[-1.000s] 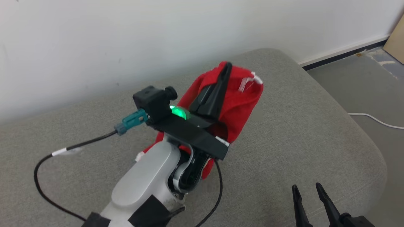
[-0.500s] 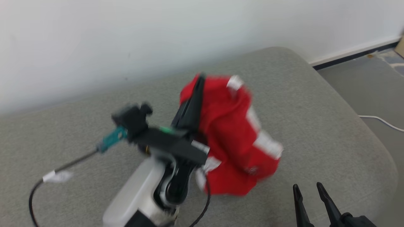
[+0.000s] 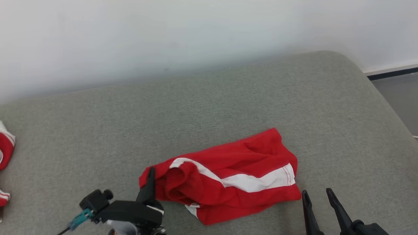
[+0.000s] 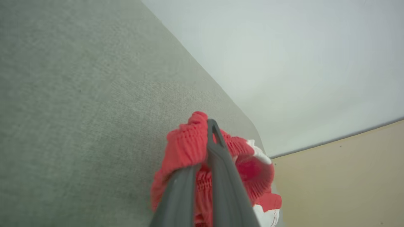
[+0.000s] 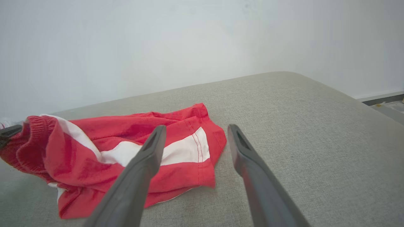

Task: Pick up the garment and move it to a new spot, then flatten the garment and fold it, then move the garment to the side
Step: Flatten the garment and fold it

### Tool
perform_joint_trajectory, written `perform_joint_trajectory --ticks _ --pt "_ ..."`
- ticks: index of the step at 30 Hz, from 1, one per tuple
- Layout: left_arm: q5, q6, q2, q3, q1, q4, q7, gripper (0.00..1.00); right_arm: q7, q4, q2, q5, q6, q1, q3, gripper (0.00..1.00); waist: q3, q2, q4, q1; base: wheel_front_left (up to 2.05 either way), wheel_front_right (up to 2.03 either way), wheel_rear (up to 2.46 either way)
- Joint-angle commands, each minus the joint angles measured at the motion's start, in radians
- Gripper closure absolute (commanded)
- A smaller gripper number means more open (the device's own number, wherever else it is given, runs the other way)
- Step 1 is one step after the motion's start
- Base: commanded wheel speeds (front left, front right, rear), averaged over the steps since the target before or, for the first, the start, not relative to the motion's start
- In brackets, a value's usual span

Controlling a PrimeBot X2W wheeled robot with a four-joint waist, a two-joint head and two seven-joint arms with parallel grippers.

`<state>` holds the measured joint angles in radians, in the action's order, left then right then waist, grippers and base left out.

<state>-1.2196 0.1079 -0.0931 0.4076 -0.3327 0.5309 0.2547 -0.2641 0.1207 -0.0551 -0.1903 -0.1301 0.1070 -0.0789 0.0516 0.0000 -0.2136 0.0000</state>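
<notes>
One red garment [image 3: 235, 176] is lying crumpled near the front edge of the cushion [image 3: 228, 98], no longer dangling aloft. Bare cushion is stretching behind and rightward. Another red cloth [image 3: 6, 148] is peeking in far left. The left end effector [image 3: 151, 171] is pinching its waistband, and the right end effector [image 3: 315, 193] is hovering wide and empty beside its hem.

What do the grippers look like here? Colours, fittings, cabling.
Left gripper: slim dark tapered fingers on a black mount, with a small black camera and teal cable connector. Right gripper: matching dark pointed fingers, slotted near the tips.
</notes>
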Motion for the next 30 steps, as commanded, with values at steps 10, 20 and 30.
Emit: perform_joint_trajectory --ticks 10,20,30 --pt "-0.002 0.021 -0.056 0.005 0.011 0.086 -0.005 0.0 0.0 0.001 -0.008 -0.003 -0.001 -0.013 -0.003 0.0 0.012 0.0 0.036 0.0 0.0 0.0 0.0" --pt "0.057 -0.009 -0.147 0.057 0.063 -0.015 -0.064 0.0 0.0 0.003 -0.003 -0.006 -0.001 0.007 0.008 0.0 -0.012 0.0 0.047 0.0 0.0 0.0 0.0" --pt "0.116 -0.129 -0.228 0.127 0.125 -0.287 -0.184 0.0 0.0 0.003 0.003 -0.015 -0.001 0.011 0.006 0.0 -0.026 0.0 0.053 0.0 0.0 0.0 0.0"
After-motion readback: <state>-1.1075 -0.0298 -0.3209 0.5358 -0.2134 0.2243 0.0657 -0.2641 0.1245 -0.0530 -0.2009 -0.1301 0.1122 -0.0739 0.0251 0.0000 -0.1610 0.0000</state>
